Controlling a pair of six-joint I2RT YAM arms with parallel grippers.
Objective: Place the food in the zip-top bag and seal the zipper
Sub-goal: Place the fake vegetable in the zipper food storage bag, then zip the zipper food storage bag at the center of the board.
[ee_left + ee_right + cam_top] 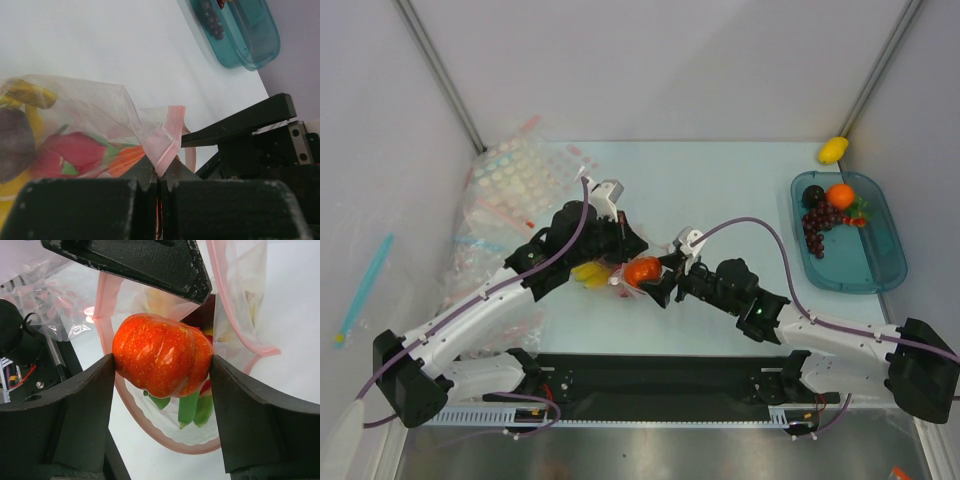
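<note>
The clear zip-top bag lies between the two grippers, its pink-red zipper strip lifted at the mouth. My left gripper is shut on that strip and holds the mouth open. Through the plastic I see the yellow banana bunch, a dark purple-brown fruit and the pink dragon fruit. My right gripper is shut on an orange-red ribbed round fruit right at the bag's open mouth. The dragon fruit's green scales show just behind it.
A teal tray at the right holds dark grapes, an orange and a dark fruit; it also shows in the left wrist view. A yellow lemon lies behind it. A pile of spare plastic bags lies at the back left.
</note>
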